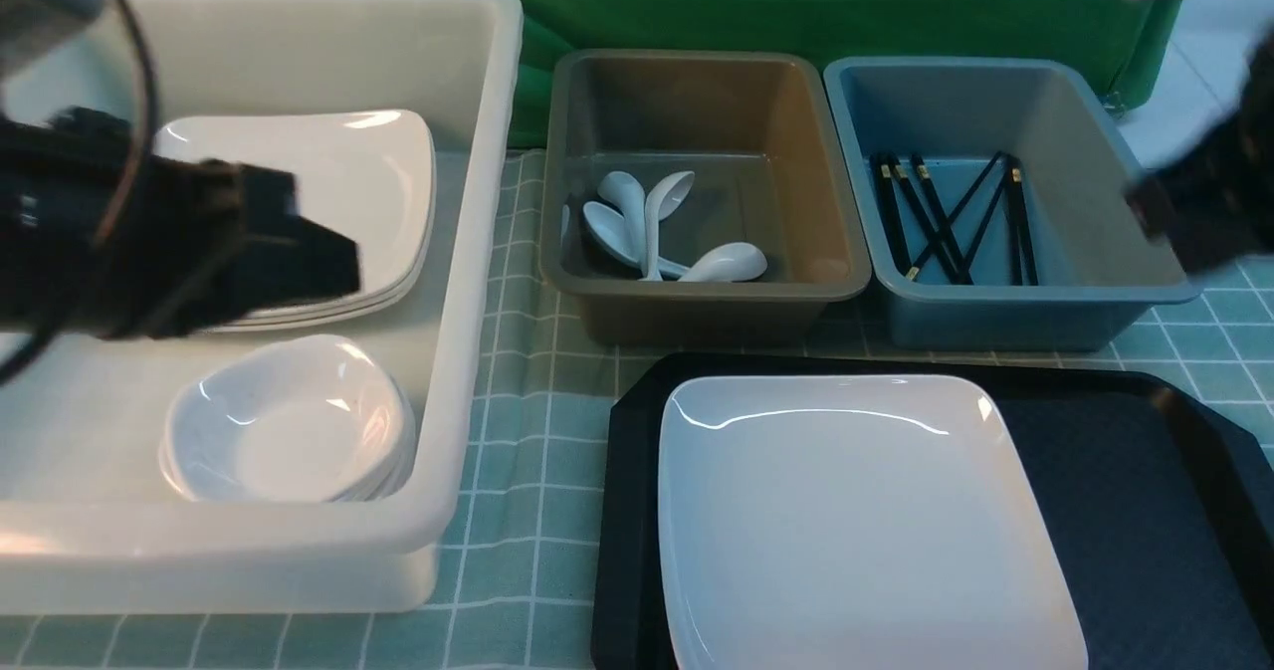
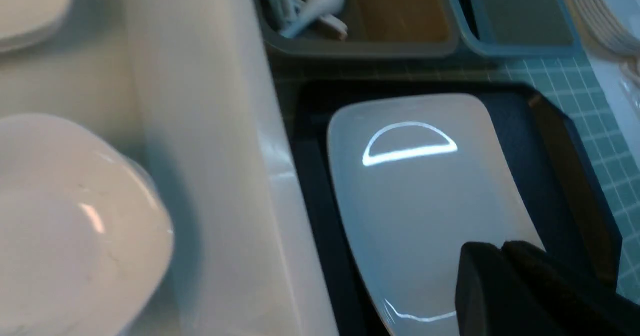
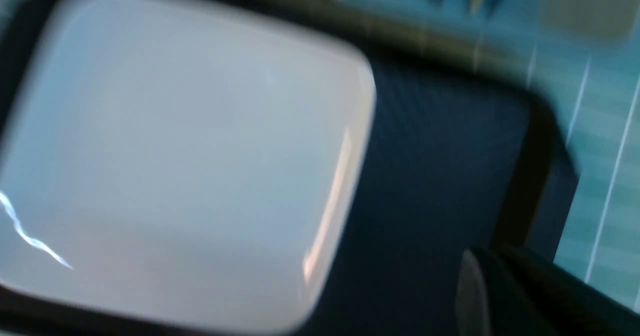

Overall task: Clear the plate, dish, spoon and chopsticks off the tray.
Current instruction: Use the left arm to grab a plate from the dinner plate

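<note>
Plate (image 1: 856, 521) sits on the left half of the tray (image 1: 1095, 471). Beyond the tray, spoons (image 1: 657, 227) lie in a grey tub (image 1: 697, 297) and chopsticks (image 1: 951, 217) in a blue tub (image 1: 1045, 297). Left claw (image 1: 338, 257), pinched narrow and empty, hangs over the white tub (image 1: 488, 252) left of the tray. Right claw (image 3: 495, 258), near the tray's far right corner, is blurred; it is nearly shut and empty, but whether it is moving to open or close cannot be told.

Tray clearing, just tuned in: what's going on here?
Only the large white plate is left on the black tray. Spoons lie in the grey tub, chopsticks in the blue tub. The left arm's fingers are shut and empty near the white tub; the right arm is a blur beside the blue tub, nothing visibly held.
</note>
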